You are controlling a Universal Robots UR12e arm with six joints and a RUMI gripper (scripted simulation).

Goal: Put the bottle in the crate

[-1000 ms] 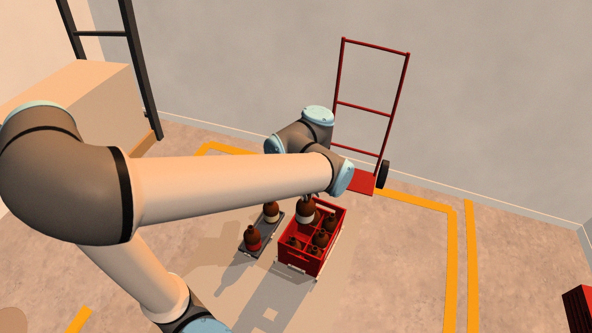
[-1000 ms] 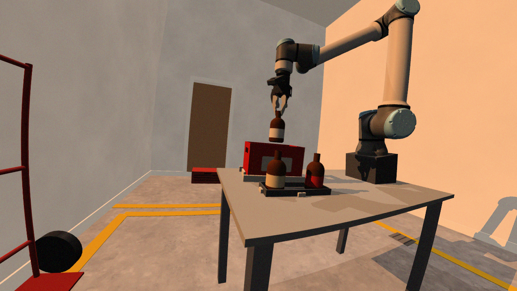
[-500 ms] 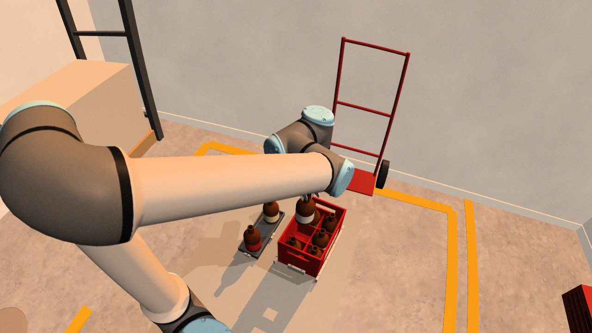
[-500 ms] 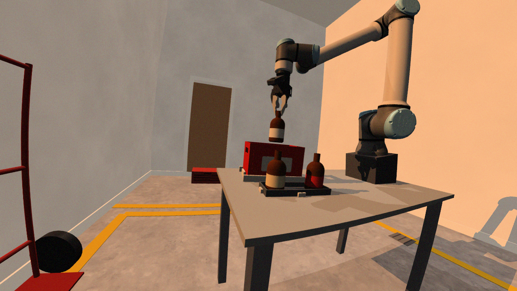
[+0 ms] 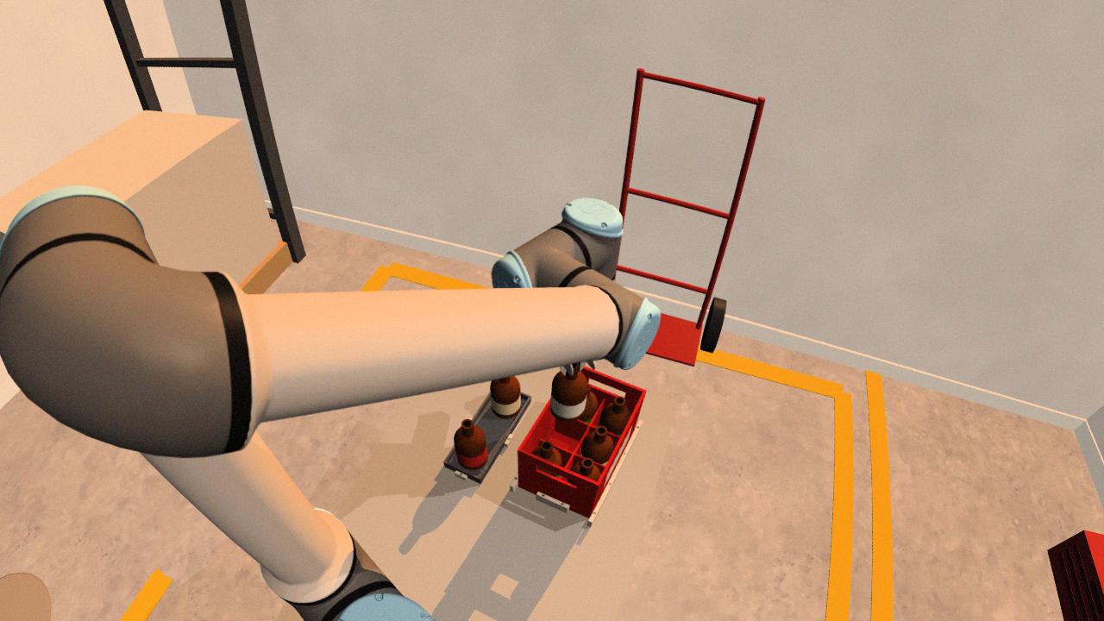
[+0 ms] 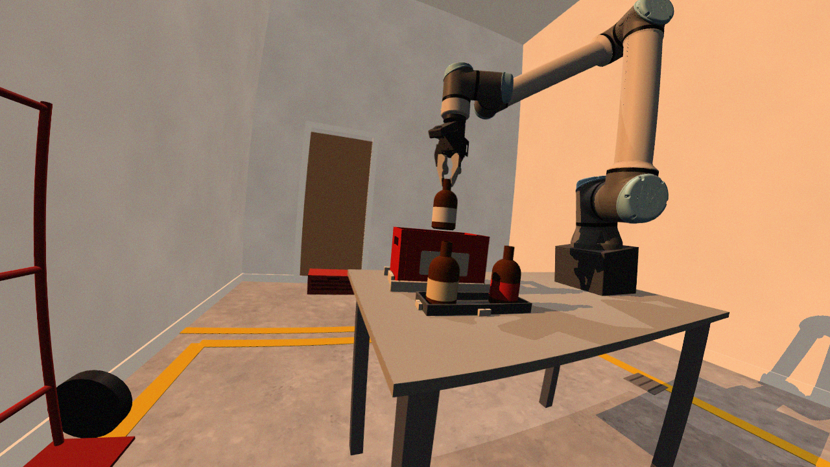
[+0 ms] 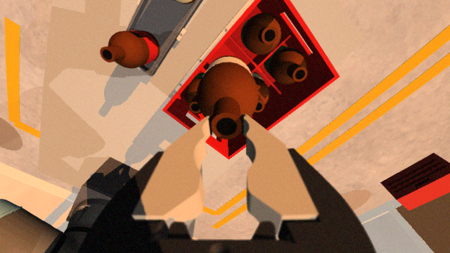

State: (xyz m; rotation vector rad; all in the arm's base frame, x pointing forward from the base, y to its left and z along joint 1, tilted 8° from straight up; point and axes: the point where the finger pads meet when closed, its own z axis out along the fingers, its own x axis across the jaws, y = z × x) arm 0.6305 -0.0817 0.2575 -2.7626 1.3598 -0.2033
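Note:
My gripper (image 6: pixel 447 174) (image 7: pixel 226 117) is shut on the neck of a brown bottle with a white label (image 5: pixel 569 390) (image 6: pixel 444 215) (image 7: pixel 228 84). The bottle hangs upright above the red crate (image 5: pixel 557 485) (image 6: pixel 406 255) (image 7: pixel 300 103), its base just over the rim in the exterior view. Several brown bottles (image 5: pixel 598 443) (image 7: pixel 286 67) stand in the crate. The slot below the held bottle is partly hidden by it. The dark tray (image 5: pixel 493 432) (image 6: pixel 504 307) (image 7: pixel 158 28) holds a cream-label bottle (image 5: pixel 505 395) (image 6: pixel 443 278) and a red-label bottle (image 5: pixel 470 443) (image 6: pixel 505 275) (image 7: pixel 131 49).
The tray stands beside the crate on the table (image 6: pixel 522 342), with a narrow gap between them. Small light blocks lie along the edges of both. A red hand truck (image 5: pixel 679 340) stands beyond the crate, and another red crate (image 5: pixel 1081 571) (image 6: pixel 327 283) is on the floor.

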